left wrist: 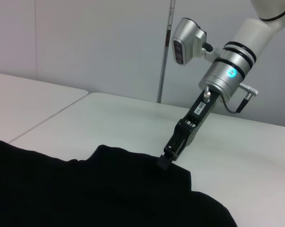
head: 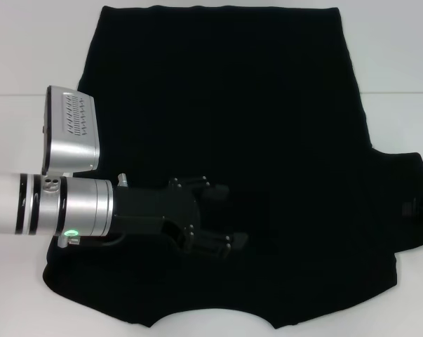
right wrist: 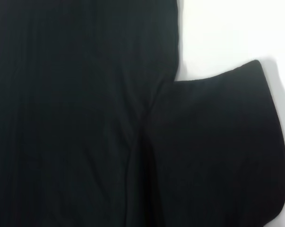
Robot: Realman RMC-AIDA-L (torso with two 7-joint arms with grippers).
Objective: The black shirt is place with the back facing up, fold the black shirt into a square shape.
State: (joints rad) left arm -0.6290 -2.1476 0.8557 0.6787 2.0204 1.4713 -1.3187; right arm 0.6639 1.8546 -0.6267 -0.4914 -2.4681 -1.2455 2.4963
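A white worktop (head: 400,56) lies under me, and the black shirt (head: 267,126) is spread flat over most of it, plain side up, hem far, neckline near. From my head, my left pincer (head: 225,217) reaches in over the shirt's near left part, its black fingers spread apart, holding nothing. My right pincer (head: 416,208) sits at the right sleeve's edge.

From my left wrist, the right pincer (left wrist: 165,161) is pressed onto the sleeve's rim; I cannot tell whether it is clamped. A pale wall stands behind.

My right wrist shows the sleeve (right wrist: 218,146) lying flat beside the shirt's body.
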